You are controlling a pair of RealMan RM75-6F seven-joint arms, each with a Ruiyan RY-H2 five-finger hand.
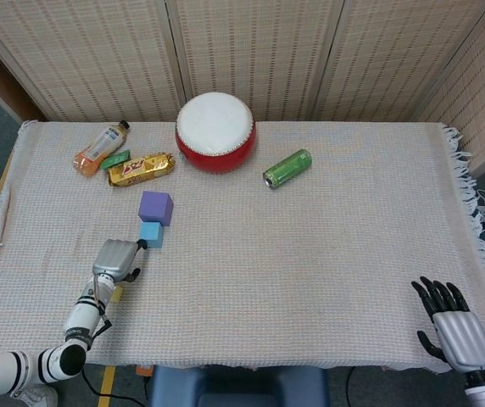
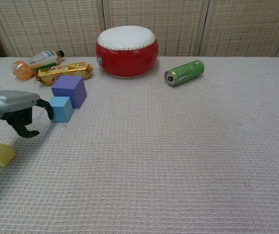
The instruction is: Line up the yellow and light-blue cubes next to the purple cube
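Observation:
The purple cube (image 1: 155, 207) (image 2: 69, 90) stands left of centre on the cloth. The light-blue cube (image 1: 150, 234) (image 2: 61, 108) sits right in front of it, touching or nearly so. Near the front left edge lies the yellow cube (image 2: 0, 154), mostly hidden under my left wrist in the head view (image 1: 117, 292). My left hand (image 1: 115, 259) (image 2: 15, 106) hovers just left of the light-blue cube, holding nothing, its fingers hooked downward and one dark fingertip (image 2: 48, 108) at the cube's side. At the front right corner my right hand (image 1: 454, 326) rests with fingers spread, empty.
A red drum (image 1: 215, 131) stands at the back centre, with a green can (image 1: 287, 168) lying to its right. A gold snack pack (image 1: 141, 168), a green packet (image 1: 115, 158) and an orange bottle (image 1: 100, 147) lie at the back left. The table's cloth (image 1: 310, 254) has fringed side edges.

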